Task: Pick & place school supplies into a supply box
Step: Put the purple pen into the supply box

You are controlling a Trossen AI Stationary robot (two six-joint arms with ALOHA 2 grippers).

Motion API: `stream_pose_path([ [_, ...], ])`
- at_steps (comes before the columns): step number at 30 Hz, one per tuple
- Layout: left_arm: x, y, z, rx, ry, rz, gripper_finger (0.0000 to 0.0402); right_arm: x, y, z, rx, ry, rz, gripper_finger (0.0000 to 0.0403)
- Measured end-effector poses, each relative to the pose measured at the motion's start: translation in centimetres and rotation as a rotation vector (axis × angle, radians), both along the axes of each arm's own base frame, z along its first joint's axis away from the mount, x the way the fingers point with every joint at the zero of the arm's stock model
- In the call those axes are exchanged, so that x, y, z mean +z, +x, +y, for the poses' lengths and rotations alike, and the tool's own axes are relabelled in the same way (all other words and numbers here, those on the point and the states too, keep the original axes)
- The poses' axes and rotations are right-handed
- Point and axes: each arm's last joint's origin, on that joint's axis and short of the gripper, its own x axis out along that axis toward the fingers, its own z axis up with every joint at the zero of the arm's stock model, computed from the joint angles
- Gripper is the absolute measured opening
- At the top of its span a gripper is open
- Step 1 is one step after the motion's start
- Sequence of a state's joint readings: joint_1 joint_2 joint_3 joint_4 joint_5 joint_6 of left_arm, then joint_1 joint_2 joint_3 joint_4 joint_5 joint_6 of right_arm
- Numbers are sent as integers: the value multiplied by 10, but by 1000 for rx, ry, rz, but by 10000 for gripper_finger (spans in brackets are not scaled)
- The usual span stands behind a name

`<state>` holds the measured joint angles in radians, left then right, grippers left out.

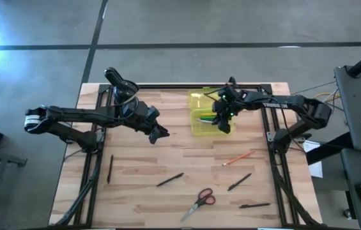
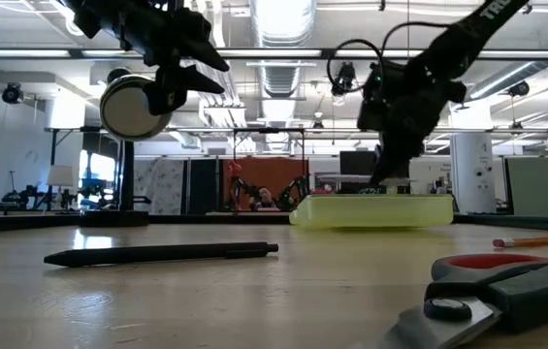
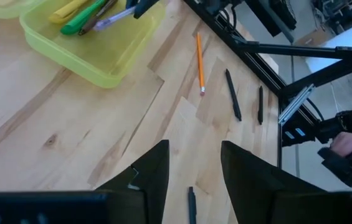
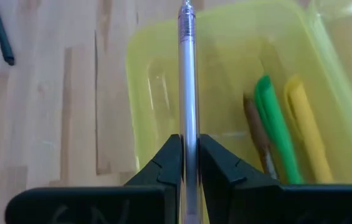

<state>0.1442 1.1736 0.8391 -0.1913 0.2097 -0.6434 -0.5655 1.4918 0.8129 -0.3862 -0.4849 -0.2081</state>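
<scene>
The supply box (image 1: pixel 211 118), translucent yellow-green, stands open at the table's far middle, its lid (image 1: pixel 200 98) laid back toward the far edge. A green pen (image 4: pixel 275 124), a yellow one (image 4: pixel 306 124) and a dark one (image 4: pixel 258 134) lie in it. My right gripper (image 1: pixel 223 125) hangs over the box, shut on a clear purplish pen (image 4: pixel 187 68). My left gripper (image 1: pixel 162 135) hovers open to the left of the box, above the table, with nothing between its fingers (image 3: pixel 157 171). Red-handled scissors (image 1: pixel 200 200), an orange pencil (image 1: pixel 239 157) and several black pens lie flat on the near half. My right gripper pinches the clear pen's barrel (image 4: pixel 188 127) between its two fingers. The pen runs straight on past the fingertips. The fingers slant down from the table's right side over the box. The pen's free end (image 3: pixel 114 17) points down into the box; whether it touches the bottom I cannot tell.
Black pens lie at the near left (image 1: pixel 110 169), near middle (image 1: pixel 169 180) and near right (image 1: pixel 239 182), (image 1: pixel 255 206). Dark frame rails (image 1: pixel 276 160) run along the table's left and right sides. Bare wood lies between my left gripper and the near pens.
</scene>
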Motion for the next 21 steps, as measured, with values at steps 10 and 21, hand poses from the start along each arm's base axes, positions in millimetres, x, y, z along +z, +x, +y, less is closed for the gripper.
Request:
stream_pose_path([
  [10, 1, 0, 0, 1, -2, -6, 129, -25, -9, -7, 28, 20, 65, 26],
  [21, 0, 0, 0, 10, -19, -4, 129, -42, -10, -11, 10, -89, 214, 27],
])
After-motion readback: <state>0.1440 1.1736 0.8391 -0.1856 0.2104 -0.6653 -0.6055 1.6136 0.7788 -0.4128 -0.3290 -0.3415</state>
